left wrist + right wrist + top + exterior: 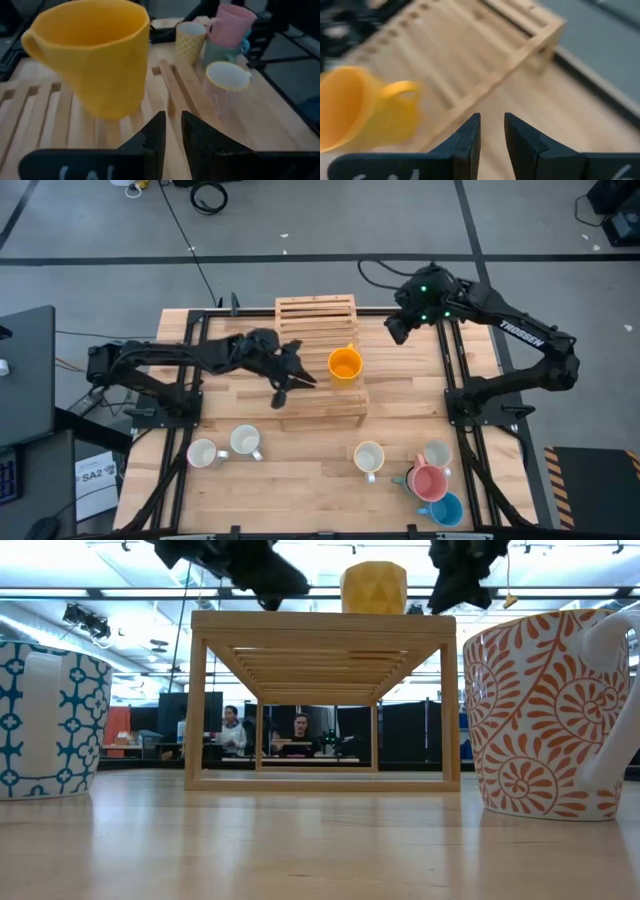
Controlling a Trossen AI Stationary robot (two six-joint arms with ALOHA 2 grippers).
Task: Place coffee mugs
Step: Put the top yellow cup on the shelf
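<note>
An orange mug (344,364) stands upright on its base on top of the slatted wooden rack (300,315), near the rack's right side; it also shows in the low view (373,588) and close up in the left wrist view (95,55). My left gripper (300,378) hovers over the rack just left of that mug, fingers (173,130) nearly together with nothing between them. My right gripper (396,332) hangs above the table just right of the rack's far right corner, also nearly shut and empty (492,130). More mugs stand on the table's near part.
On the near table stand two white mugs at the left (202,453) (246,441), a cream one (369,456) in the middle, and a cluster at the right with a white (437,452), a pink (430,482) and a blue mug (446,510). Bare wood lies between the groups.
</note>
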